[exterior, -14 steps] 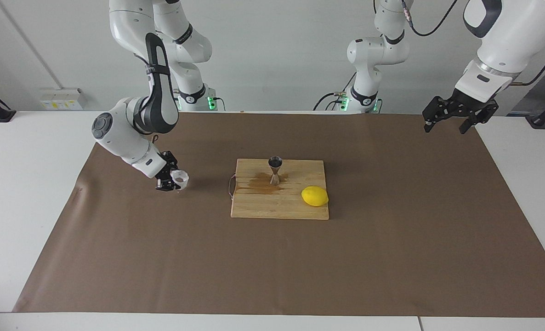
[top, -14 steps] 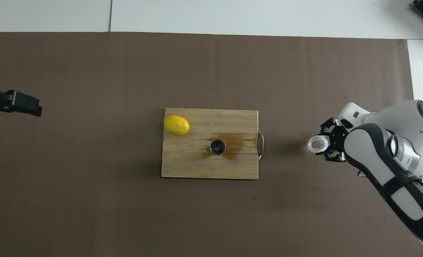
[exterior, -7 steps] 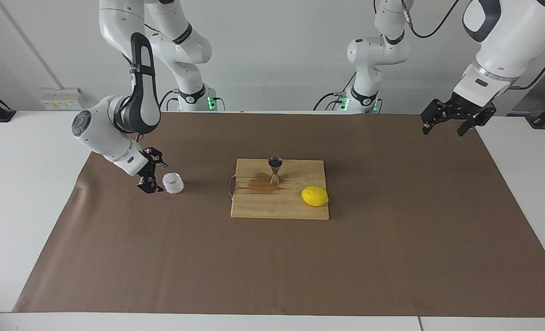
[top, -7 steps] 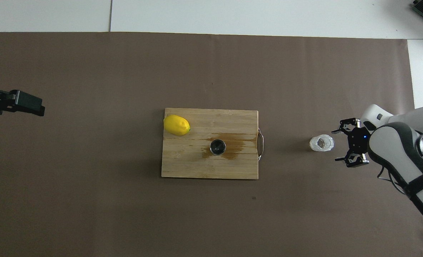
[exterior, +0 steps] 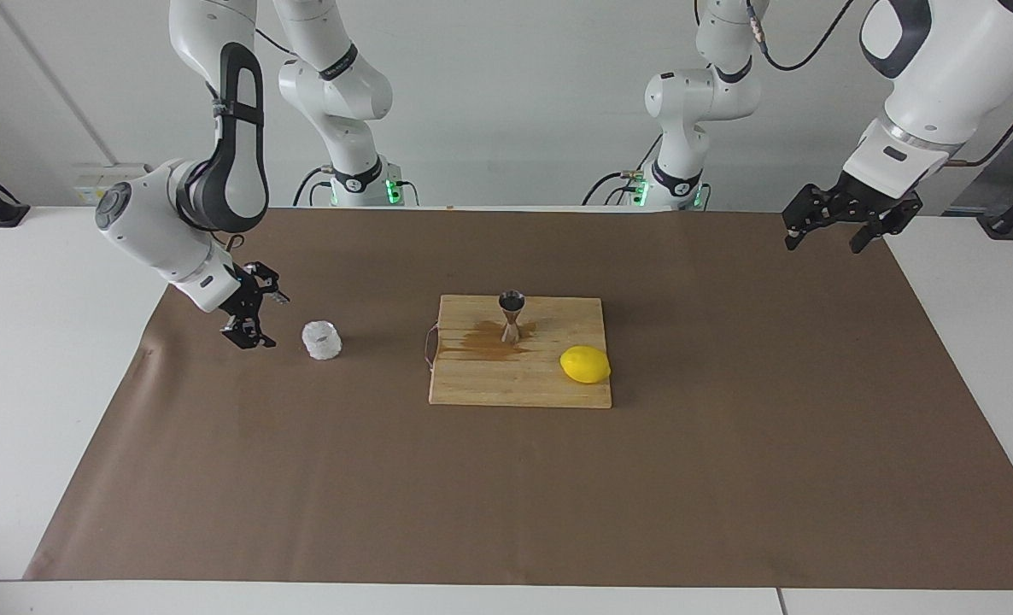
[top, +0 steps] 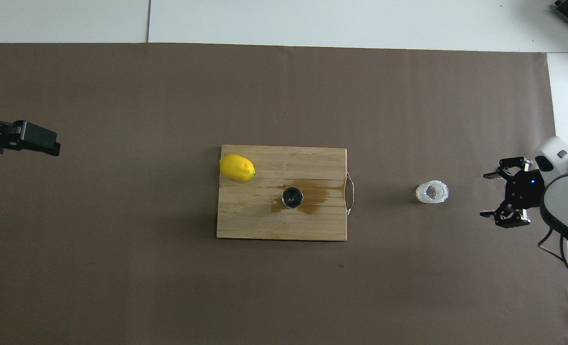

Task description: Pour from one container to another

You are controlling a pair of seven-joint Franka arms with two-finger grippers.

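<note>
Overhead view shows my right gripper spread open, empty beside the squat frosted glass cup, apparently finished pouring; left gripper waits open at the counter's edge.

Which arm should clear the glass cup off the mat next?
Right. The right gripper is open beside the glass cup, which stands upright on the mat. The left gripper waits, open, over the mat's corner at the left arm's end.
</note>
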